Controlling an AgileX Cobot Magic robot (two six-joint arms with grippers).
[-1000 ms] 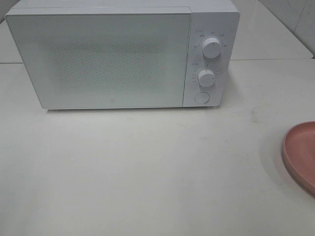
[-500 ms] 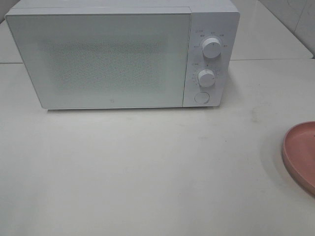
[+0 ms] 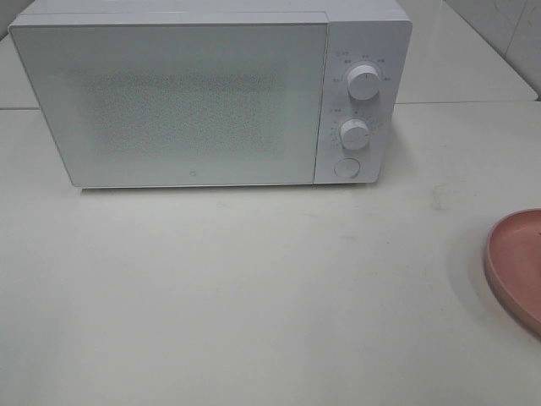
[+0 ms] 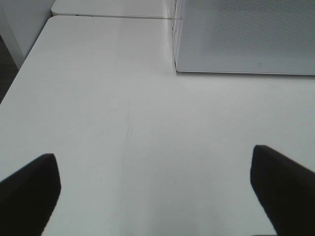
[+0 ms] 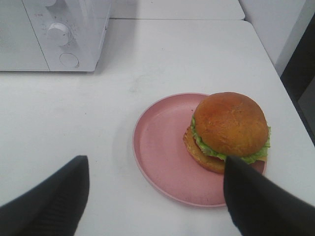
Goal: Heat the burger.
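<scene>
A white microwave [image 3: 211,93] is being shown standing on a white table [image 3: 254,296], its door shut, with two round knobs [image 3: 363,82] stacked above a round button [image 3: 346,168] on the panel at the door's side. A pink plate [image 3: 517,262] is being seen on the table well apart from the microwave, out to the knob side and nearer the front edge; in the high view only part of its rim is being caught at the frame's border.

In the right wrist view the burger [image 5: 229,130] is being carried by that pink plate [image 5: 162,147], seated toward the side of the plate farther from the microwave [image 5: 54,34], upright, with its golden-brown bun on top and green lettuce showing beneath. The right gripper [image 5: 157,196] is being held above the table just beside the plate on the side away from the microwave, its jaws spread wide and nothing gripped between them; one dark finger [image 5: 261,201] is overlapping the burger's lower edge in the picture, though contact cannot be told.

In the left wrist view the left gripper [image 4: 157,189] is being held over bare table in front of the microwave's door corner [image 4: 246,39], released, its jaws fully apart and empty.
</scene>
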